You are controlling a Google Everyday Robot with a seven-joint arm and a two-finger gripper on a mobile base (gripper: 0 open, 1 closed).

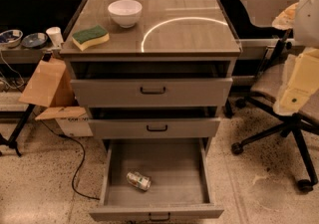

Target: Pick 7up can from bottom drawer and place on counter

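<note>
The 7up can (138,180) lies on its side on the floor of the bottom drawer (157,213), left of the middle. That drawer is pulled far out toward me. The counter (194,34) is the glossy cabinet top above, with a bright arc reflection. My arm comes in at the right edge, and the pale gripper (294,88) hangs there at the height of the top drawer, well right of the cabinet and far above the can.
A white bowl (124,12) and a green-yellow sponge (90,37) sit on the counter's left half. The two upper drawers (152,91) stand slightly open. An office chair (279,118) stands at the right behind my arm. Cardboard boxes (47,83) and a floor cable (75,163) lie at the left.
</note>
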